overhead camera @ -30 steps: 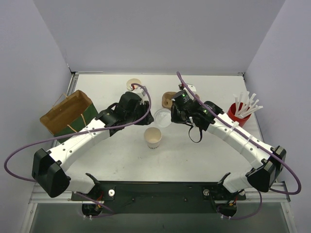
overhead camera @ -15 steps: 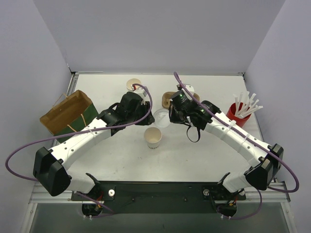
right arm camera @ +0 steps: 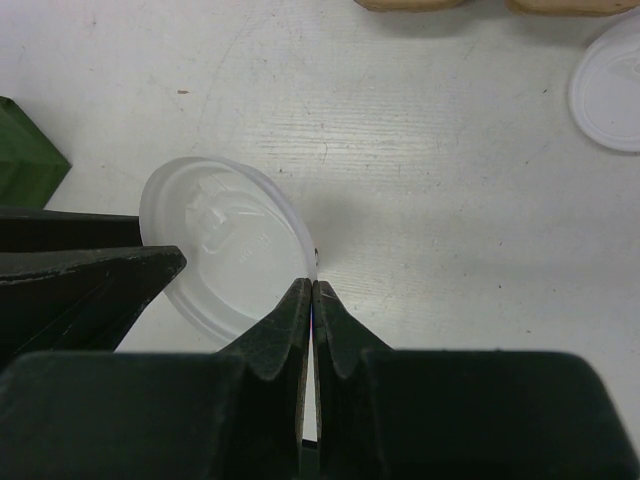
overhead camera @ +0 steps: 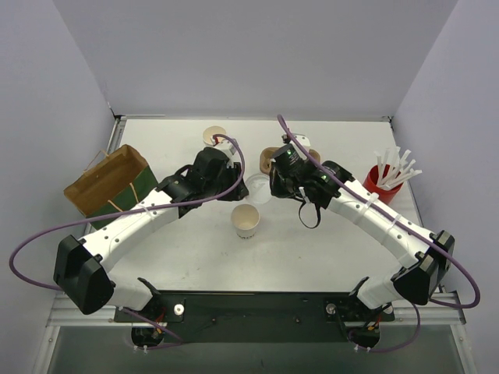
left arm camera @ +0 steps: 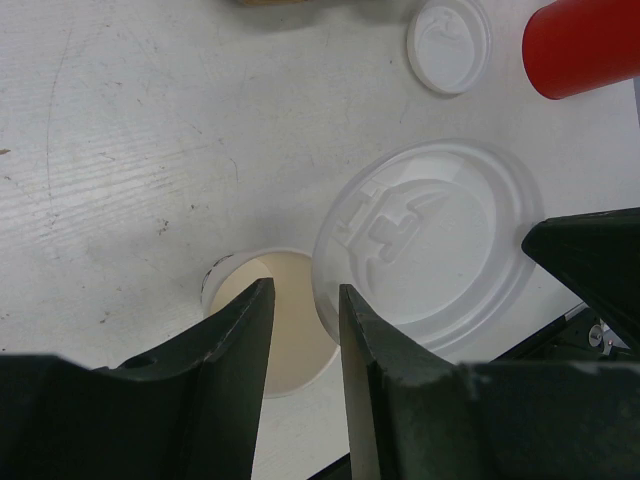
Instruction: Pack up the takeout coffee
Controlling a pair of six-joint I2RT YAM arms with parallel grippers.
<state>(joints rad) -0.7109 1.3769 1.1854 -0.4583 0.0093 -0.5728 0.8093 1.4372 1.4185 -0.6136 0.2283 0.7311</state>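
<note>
White bench (overhead camera: 312, 257) mid-frame: right gripper (right arm camera: 313, 287) pinches the lid (right arm camera: 220, 250) near the open cup (left arm camera: 285, 325); left gripper (left arm camera: 305, 290) spread, empty.

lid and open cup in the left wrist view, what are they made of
The lid looks like thin moulded plastic: white, slightly translucent, a soft sheen, embossed relief on top. The cup is probably paper: matte beige inside, thin white rim, no gloss.

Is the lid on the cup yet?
No: the cup stands open, beige inside showing, while the right hand pinches the lid by its rim.
</note>
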